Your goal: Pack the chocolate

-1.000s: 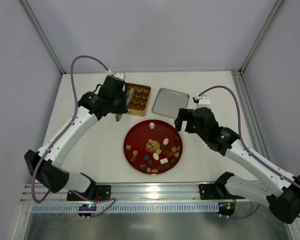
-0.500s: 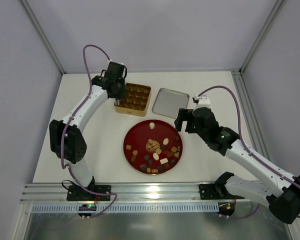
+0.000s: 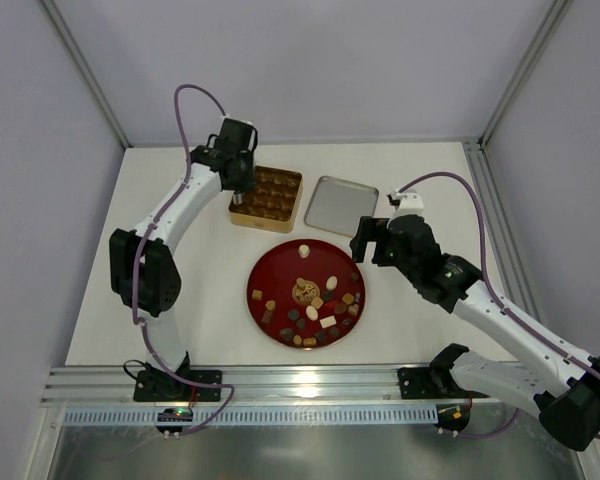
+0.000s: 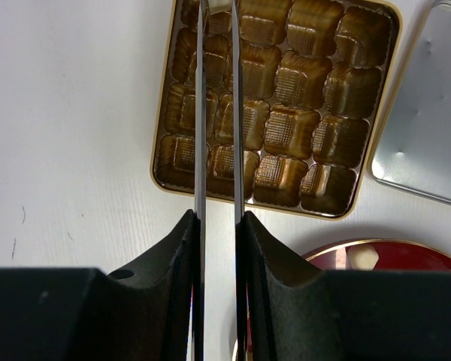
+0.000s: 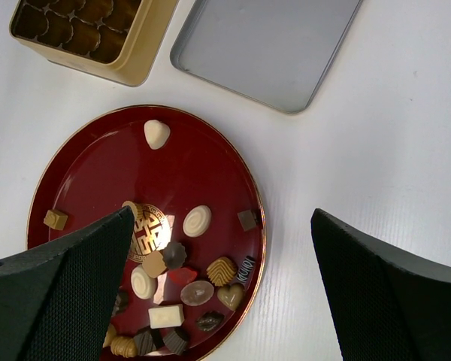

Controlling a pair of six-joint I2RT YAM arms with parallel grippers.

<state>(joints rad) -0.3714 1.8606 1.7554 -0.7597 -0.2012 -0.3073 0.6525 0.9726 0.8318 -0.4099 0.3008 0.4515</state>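
Observation:
Several chocolates in dark, caramel and cream-white lie on the round dark-red plate, mostly at its near side; they also show in the right wrist view. The square gold tin stands open behind the plate, its brown moulded cells looking empty. My left gripper hangs over the tin's left side; its thin blades stand close together on a small pale chocolate at the tips, half cut off by the frame's top edge. My right gripper is wide open and empty above the plate's right part.
The tin's lid lies inside-up, silver, to the right of the tin; it also shows in the right wrist view and the left wrist view. A lone cream chocolate lies at the plate's far edge. White tabletop surrounds everything.
My left arm has swung farther back at the tin's left side, the gripper over the tin. The right arm has hardly moved.

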